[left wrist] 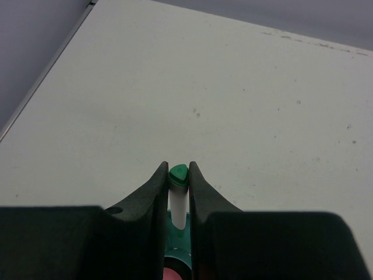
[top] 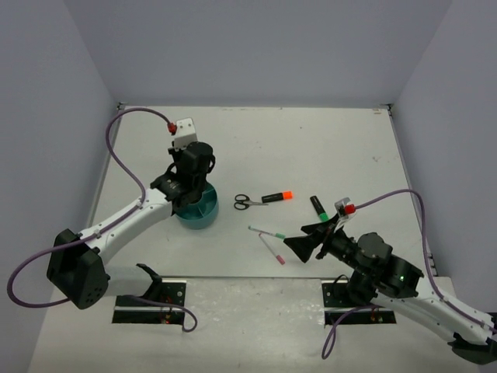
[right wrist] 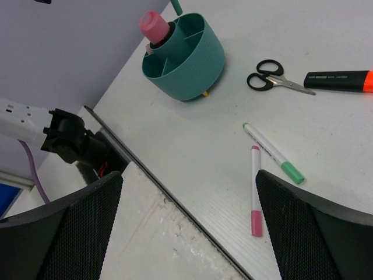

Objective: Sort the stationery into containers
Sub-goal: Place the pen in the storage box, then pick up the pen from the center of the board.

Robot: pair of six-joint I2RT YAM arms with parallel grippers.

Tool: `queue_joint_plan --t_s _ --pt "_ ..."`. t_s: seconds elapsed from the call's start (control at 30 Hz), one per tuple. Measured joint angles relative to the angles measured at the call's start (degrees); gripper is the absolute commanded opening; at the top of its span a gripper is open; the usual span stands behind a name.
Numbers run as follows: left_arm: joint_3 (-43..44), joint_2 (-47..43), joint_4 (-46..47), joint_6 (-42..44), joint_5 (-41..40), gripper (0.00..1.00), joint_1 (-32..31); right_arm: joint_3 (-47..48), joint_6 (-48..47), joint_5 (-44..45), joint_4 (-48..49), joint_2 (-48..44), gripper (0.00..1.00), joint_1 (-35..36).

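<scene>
Tube (right wrist: 154,26) sits binned; my left pincer (left wrist: 178,175) clamps a pen (left wrist: 177,204) over the organizer (right wrist: 198,70). Scissors (top: 247,202), highlighters (top: 277,196) and two pens (top: 266,231) lie unsorted at its three o'clock; my right pincer (right wrist: 189,175) gapes apart.

You get soft, even light from overhead: the white table (top: 311,148) is bright without blowing out, and the walls (top: 256,47) take a cool lavender cast. Shadows are faint and short, a pale one hugging the teal organizer (top: 198,214). In your left wrist view the left gripper (left wrist: 178,175) is a nearly featureless black mass with soft near edges, the white pen (left wrist: 177,204) pinched in it the one bright strip, while specks on the table stay crisp. In your right wrist view the right gripper (right wrist: 189,175) shows its mesh texture, and the scissors (right wrist: 274,74) read sharp
</scene>
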Motion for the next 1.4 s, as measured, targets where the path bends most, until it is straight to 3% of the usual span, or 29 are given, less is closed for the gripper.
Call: queue_joint_plan --t_s 0.13,0.33,0.43,0.5,0.53,0.67,0.77,0.9,1.07,1.4 --pt "-3.7 -0.2 1.4 -1.7 -0.2 0.0 0.1 -1.3 0.6 -0.6 0.0 0.3 0.99 0.0" --pt "-8.8 -0.5 2.6 -3.3 0.9 0.02 0.1 1.5 -0.9 -1.9 0.9 12.0 0.99 0.0" --pt "-8.9 -0.6 3.8 -4.5 2.1 0.39 0.1 3.7 -2.1 -1.8 1.2 17.6 0.99 0.0" --pt "-9.1 -0.6 4.3 -5.1 3.1 0.56 0.1 5.0 -2.5 -1.7 1.8 20.4 0.99 0.0" --pt "-9.1 -0.6 4.4 -5.4 3.6 0.61 0.1 5.3 -2.6 -1.6 2.1 21.6 0.99 0.0" --pt "-9.2 -1.4 3.8 -6.5 5.4 0.67 0.1 6.4 -3.3 -0.7 2.7 27.4 0.97 0.0" --pt "-9.0 -4.4 2.4 -7.1 6.5 0.77 0.1 9.3 -4.4 -0.3 1.8 36.7 0.86 0.0" --pt "-7.2 -10.4 -0.6 -7.7 8.8 0.99 0.1 14.4 -5.7 -0.3 -1.5 50.4 0.64 0.0" --pt "-2.5 -17.5 -3.6 -7.5 13.6 1.0 0.1 19.3 -6.5 -0.6 -5.0 64.0 0.48 0.0" --pt "0.4 -26.5 -9.2 -6.0 23.3 1.0 0.1 26.6 -6.7 -3.6 -9.8 79.2 0.34 0.0"
